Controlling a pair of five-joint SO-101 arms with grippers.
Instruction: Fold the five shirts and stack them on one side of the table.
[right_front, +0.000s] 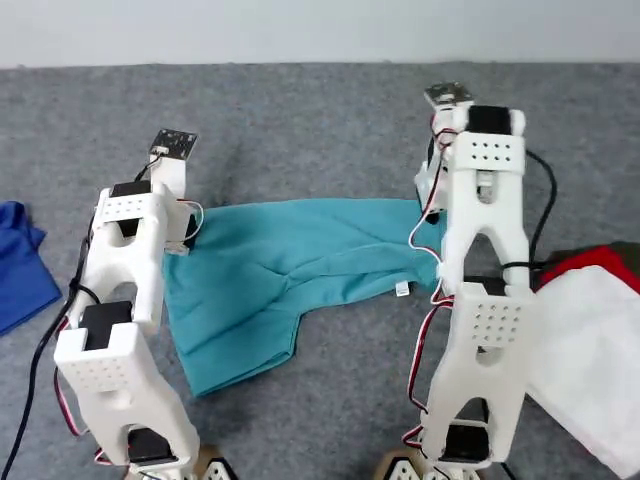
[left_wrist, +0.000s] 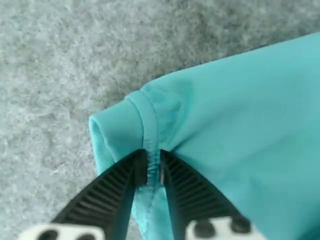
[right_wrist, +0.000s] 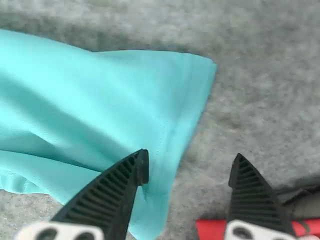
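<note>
Right, my left jaws are clenched on the teal shirt (left_wrist: 240, 100) — its stitched hem is pinched between the tips, and the rest of the cloth spreads away beyond them. My right jaws are released and spread wide over the shirt's other end: one tip sits above its edge, the other above bare grey surface (right_wrist: 260, 75). A red shirt (right_wrist: 212, 229) lies close to that outer tip. From above, a white shirt (right_front: 590, 360) lies outside the right arm — a blue shirt (right_front: 20, 265) outside the left.
</note>
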